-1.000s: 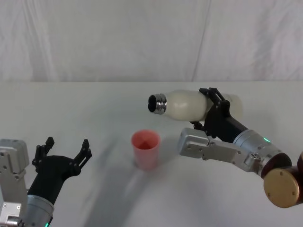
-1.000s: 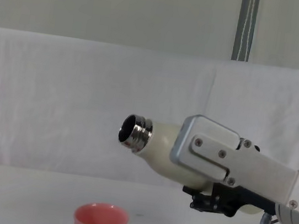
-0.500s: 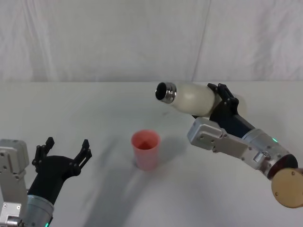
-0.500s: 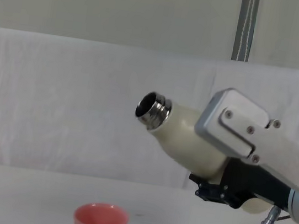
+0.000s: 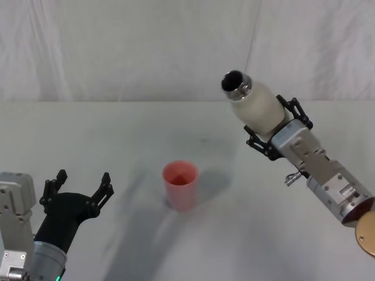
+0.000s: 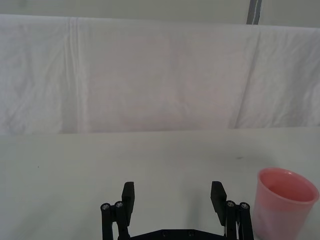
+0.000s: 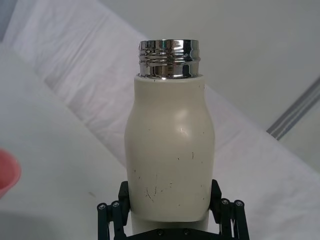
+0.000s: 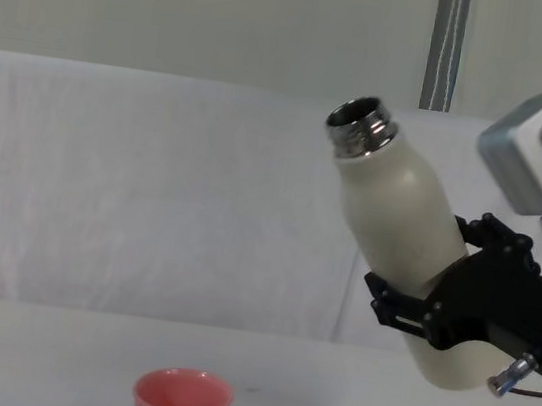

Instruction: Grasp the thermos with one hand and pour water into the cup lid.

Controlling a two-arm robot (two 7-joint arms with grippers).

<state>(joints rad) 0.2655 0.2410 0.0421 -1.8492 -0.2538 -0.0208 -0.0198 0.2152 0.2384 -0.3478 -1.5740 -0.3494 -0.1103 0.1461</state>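
The right pincer (image 8: 418, 305) held the thermos (image 8: 400, 216) tilted aloft; the head view showed the cup lid (image 5: 180, 184) apart, left pincer (image 5: 79, 190) wide

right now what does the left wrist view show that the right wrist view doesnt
The left wrist view alone shows the left gripper, open and low over the table, with the whole cup lid beside it. The right wrist view alone shows the thermos clamped in the right gripper, steel neck uncapped. Both share the white backdrop and the cup lid, just a pink sliver at the right wrist view's edge.
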